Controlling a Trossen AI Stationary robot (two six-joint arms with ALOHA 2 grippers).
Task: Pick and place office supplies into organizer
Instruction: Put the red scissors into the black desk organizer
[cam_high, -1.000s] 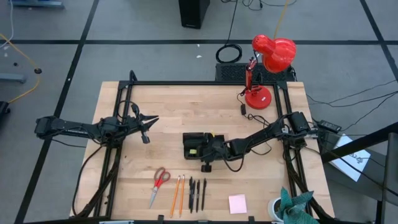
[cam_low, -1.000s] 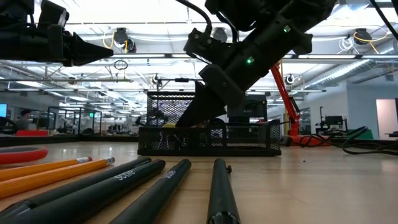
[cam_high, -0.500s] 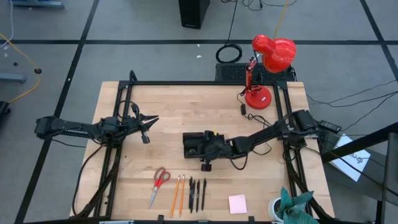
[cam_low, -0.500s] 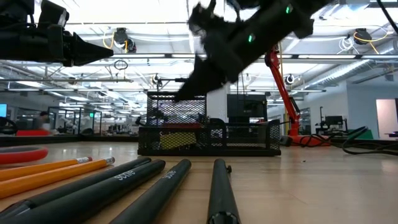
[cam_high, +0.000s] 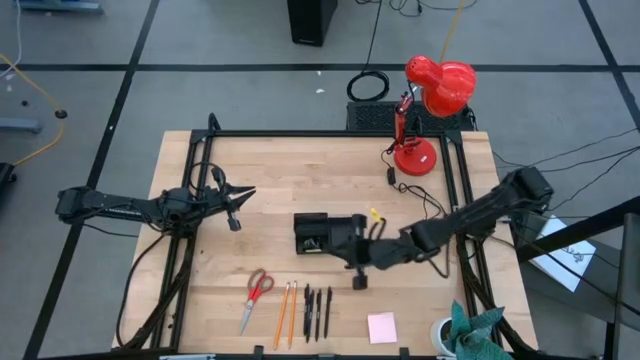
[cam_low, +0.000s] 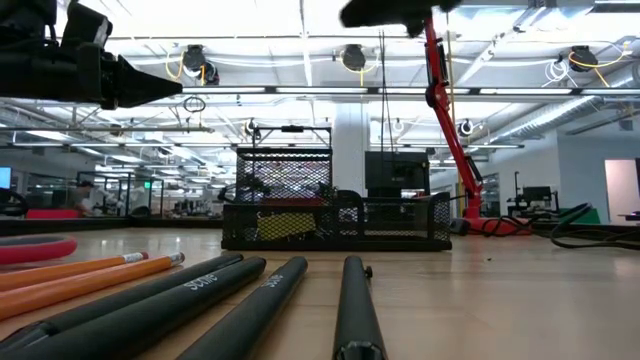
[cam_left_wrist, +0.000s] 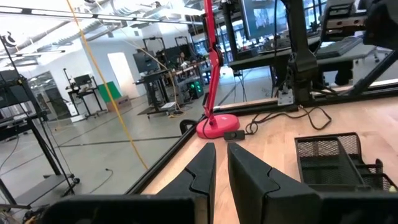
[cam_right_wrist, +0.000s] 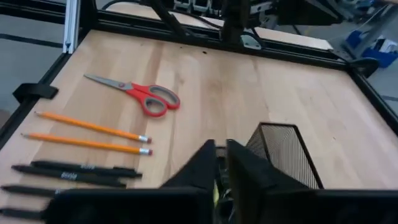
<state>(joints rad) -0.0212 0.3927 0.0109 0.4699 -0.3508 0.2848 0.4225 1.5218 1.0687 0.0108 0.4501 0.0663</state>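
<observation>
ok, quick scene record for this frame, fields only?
organizer: black mesh tray, table centre
not yet placed: scissors, two pencils, four pens, sticky pad, all along the front edge
right hand: raised beside the organizer, facing the scissors
left hand: waiting at the table's left side
lamp: back right

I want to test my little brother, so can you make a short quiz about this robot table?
1. True or false: the red-handled metal scissors lie inside the black mesh organizer tray.
2. How many slim black pens lie beside the two orange wooden pencils?
3. Which gripper is closest to the tray? A: left gripper. B: right gripper.
Key: 1 false; 2 four; 3 B.
</observation>
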